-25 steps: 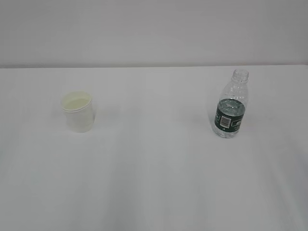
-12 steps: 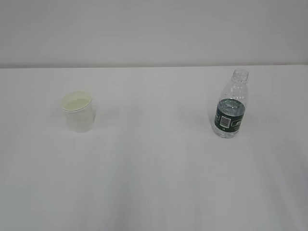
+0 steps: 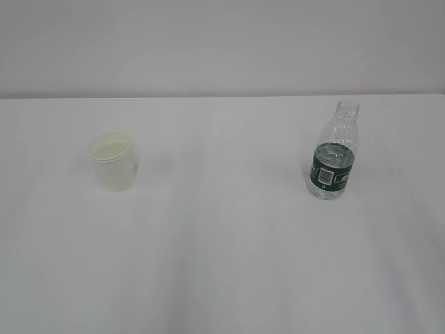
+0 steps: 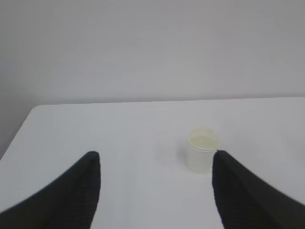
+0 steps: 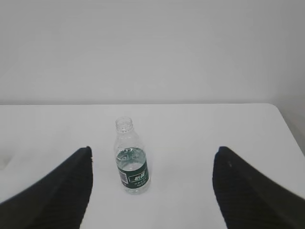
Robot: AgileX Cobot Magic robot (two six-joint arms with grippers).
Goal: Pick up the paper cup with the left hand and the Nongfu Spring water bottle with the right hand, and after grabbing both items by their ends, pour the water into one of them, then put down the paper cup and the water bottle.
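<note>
Exterior view: paper cup [image 3: 112,161] upright, left on white tabletop [image 3: 222,264] | Nongfu Spring water bottle [image 3: 334,152] upright, capless, well apart to the right, water [image 3: 332,167] at label height | left hand [image 4: 155,191] fingers [image 4: 71,195] spread, empty, cup ahead | right hand [image 5: 152,191] fingers [image 5: 248,191] spread, empty, bottle ahead.

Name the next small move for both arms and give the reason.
Probably advance both: the left pincer toward the paper cup, the right pincer toward the Nongfu Spring water bottle. Both pincers are open and empty, well short of their upright targets on the table.
</note>
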